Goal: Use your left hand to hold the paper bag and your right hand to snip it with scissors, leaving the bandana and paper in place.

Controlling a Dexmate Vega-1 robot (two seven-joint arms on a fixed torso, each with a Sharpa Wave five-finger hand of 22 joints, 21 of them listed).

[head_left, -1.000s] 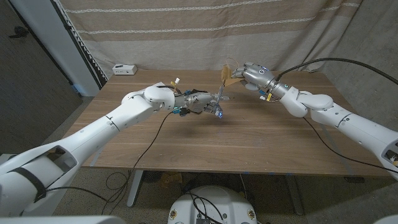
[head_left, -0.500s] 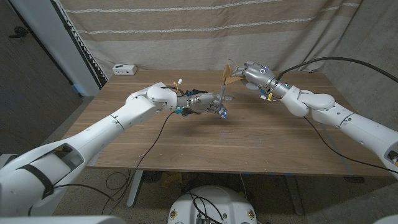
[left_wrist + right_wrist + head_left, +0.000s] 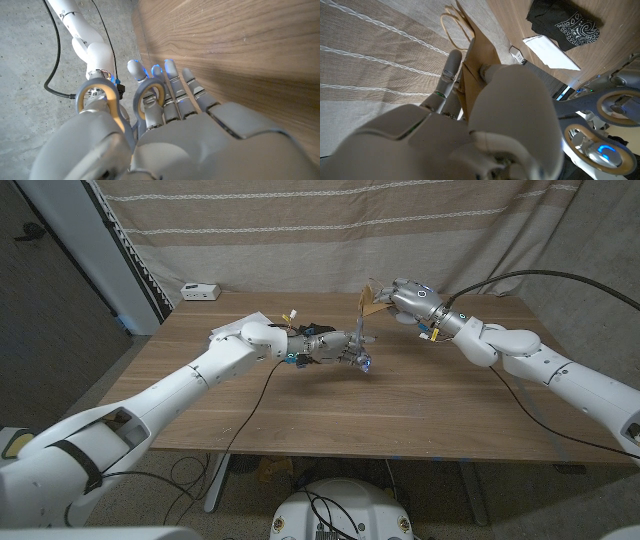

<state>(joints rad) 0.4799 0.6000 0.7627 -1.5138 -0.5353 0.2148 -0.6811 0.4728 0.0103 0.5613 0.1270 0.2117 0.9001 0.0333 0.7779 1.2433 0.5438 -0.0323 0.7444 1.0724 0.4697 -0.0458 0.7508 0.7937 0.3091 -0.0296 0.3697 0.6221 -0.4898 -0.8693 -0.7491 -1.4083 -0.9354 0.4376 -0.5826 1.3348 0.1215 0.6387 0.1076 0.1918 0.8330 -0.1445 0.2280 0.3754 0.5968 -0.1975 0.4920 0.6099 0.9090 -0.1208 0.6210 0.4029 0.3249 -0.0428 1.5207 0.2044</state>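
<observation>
Holds the scissors (image 3: 358, 338) in the left hand (image 3: 330, 352), up off the wooden table (image 3: 400, 410). Fingers through the two grey rings with tan insides, seen close up in the left wrist view. Blades pointing up and away from that hand, toward the right hand (image 3: 405, 300).

Grips the brown paper bag (image 3: 368, 301) in the right hand, fingers wrapped round it, thumb pressed on its flat side. Bag standing on its edge in the air, out past the fingertips, with its loop handles sticking out on the far side from the palm.

Scissor tips just beside the bag, on the side away from the right palm. Maybe touching the bag's lower edge, but too small in the head view to tell. Same for the blades: cannot tell if apart or together.

Black bandana (image 3: 565, 22) with a white pattern lying on the table behind the left hand and wrist, well apart from the right hand. White paper (image 3: 547, 50) lying right next to the bandana, farther back along the left arm.
</observation>
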